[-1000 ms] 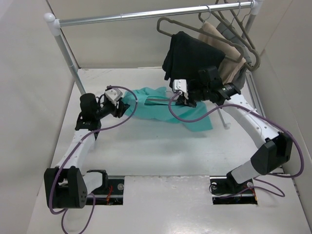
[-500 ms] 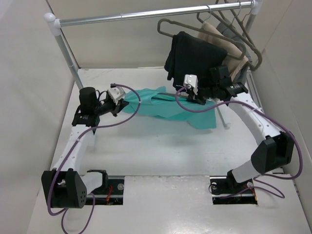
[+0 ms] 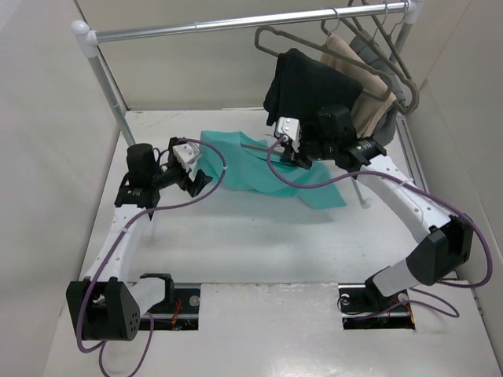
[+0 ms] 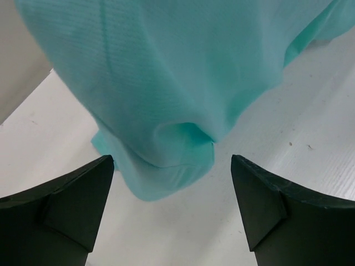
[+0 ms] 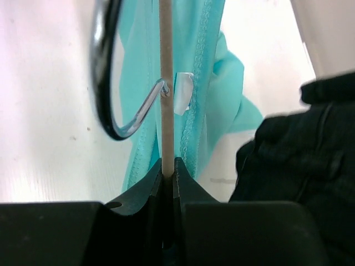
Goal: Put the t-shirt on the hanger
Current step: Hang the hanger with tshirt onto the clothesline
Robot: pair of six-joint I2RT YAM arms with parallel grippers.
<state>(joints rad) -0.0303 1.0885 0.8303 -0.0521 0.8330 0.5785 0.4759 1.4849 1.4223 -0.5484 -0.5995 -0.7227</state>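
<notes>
The teal t-shirt [image 3: 244,161] hangs draped from the middle of the table, lifted at its collar. My right gripper [image 3: 297,157] is shut on the grey-taupe hanger [image 5: 165,66], whose thin bar runs up from between the jaws [image 5: 168,163]. Its silver wire hook [image 5: 145,105] curls to the left, beside the t-shirt's collar seam and white label [image 5: 183,94]. The rest of the hanger is hidden inside the cloth. My left gripper [image 3: 200,182] is open just off the t-shirt's left lower edge. In the left wrist view the cloth [image 4: 183,83] hangs ahead of the spread fingers [image 4: 171,160], which hold nothing.
A metal clothes rail [image 3: 236,22] crosses the back on a white post [image 3: 110,94]. A black garment [image 3: 310,86], a tan garment [image 3: 350,59] and grey hangers [image 3: 393,63] hang at its right end, close behind my right gripper. Walls close in on both sides.
My left gripper shut at the t-shirt's left edge, then opened and let the cloth go. My right gripper barely moved with the hanger, and the t-shirt hangs much as before.
</notes>
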